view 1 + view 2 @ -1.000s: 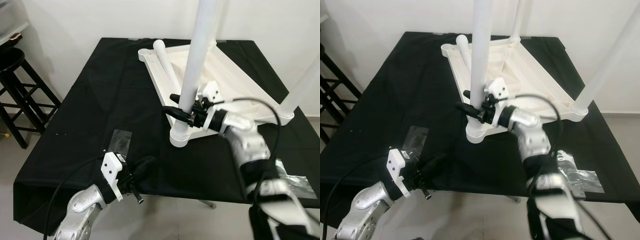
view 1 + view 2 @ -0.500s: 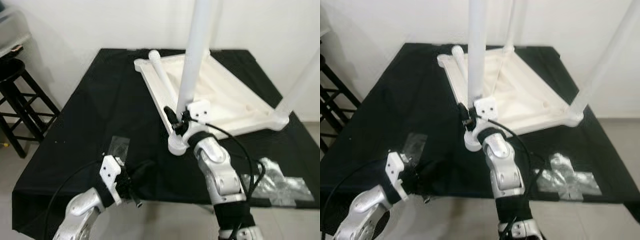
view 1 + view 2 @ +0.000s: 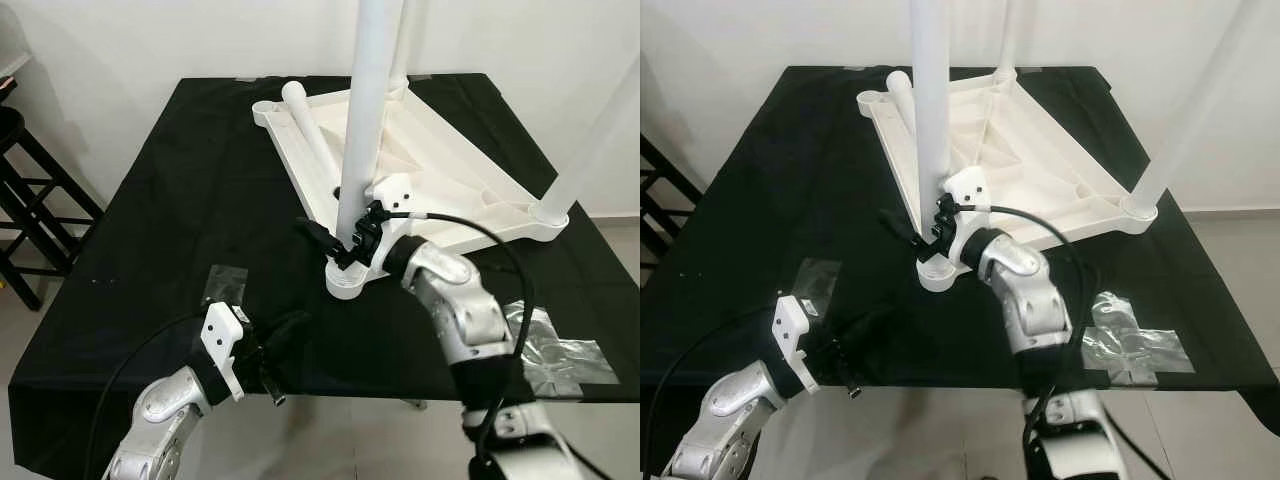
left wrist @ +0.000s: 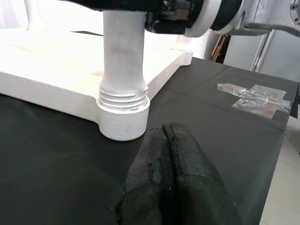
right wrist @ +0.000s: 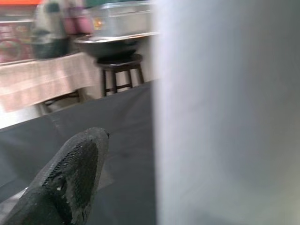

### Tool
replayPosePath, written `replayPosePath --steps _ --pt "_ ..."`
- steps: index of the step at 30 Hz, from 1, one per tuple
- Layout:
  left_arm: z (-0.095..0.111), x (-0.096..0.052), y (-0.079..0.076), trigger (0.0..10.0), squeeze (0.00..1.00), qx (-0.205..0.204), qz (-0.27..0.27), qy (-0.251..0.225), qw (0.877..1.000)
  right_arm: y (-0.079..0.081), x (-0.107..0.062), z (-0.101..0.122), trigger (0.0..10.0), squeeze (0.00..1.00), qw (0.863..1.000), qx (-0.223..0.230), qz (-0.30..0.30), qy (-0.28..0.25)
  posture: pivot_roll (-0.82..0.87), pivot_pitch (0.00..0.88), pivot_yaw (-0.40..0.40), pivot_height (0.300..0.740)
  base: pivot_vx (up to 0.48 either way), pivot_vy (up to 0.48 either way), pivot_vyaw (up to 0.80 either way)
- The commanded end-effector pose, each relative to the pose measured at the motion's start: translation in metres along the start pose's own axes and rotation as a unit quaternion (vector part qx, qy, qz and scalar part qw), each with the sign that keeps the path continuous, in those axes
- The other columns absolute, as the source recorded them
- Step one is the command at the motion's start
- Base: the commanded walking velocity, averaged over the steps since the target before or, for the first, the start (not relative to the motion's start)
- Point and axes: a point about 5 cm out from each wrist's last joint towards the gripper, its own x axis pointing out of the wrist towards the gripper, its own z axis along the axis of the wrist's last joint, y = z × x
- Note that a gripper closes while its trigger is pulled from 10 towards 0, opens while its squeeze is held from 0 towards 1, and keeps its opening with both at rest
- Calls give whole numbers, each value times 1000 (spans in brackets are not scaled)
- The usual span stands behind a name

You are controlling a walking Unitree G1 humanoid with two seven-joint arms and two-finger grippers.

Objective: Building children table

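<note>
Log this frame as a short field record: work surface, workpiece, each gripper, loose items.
surface: table under a black cloth
workpiece: white children's table top, upside down, legs standing up
right gripper: around the near leg, just above its threaded socket
left gripper: fingers together, at the cloth's near edge
loose items: unscrewed leg lying on the top; plastic bags

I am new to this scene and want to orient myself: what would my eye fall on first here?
First, the white tabletop lying upside down on the black cloth, its legs pointing up. The right gripper is around the near leg, just above its threaded socket. The left gripper rests shut at the near edge.
</note>
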Motion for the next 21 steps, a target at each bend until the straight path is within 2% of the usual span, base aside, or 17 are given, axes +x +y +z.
replayPosePath --steps 1,3,9,10,11,21 --pt "-4 -1 -1 10000 0 -6 5 5 1000 6 5 0 10000 0 999 -1 36 -1 48 117 4 740 0 0 0" --pt "-4 -1 -1 10000 0 -6 7 5 1000 -3 4 3 10000 0 996 -10 90 8 54 117 3 740 0 0 0" --pt "-4 -1 -2 10000 0 -6 7 5 1000 -14 5 6 10000 0 990 -1 140 12 55 116 5 740 0 0 0" --pt "-4 -1 -2 10000 0 -6 6 5 1000 -19 5 8 902 0 988 8 152 11 54 114 6 740 0 0 0" --pt "-5 -1 -2 10000 0 -6 6 5 1000 -21 4 9 0 0 988 11 154 9 54 114 6 740 0 0 0" --pt "-5 -1 -2 10000 0 -7 6 5 1000 -29 -4 6 0 0 990 16 142 10 46 114 9 740 0 0 0"
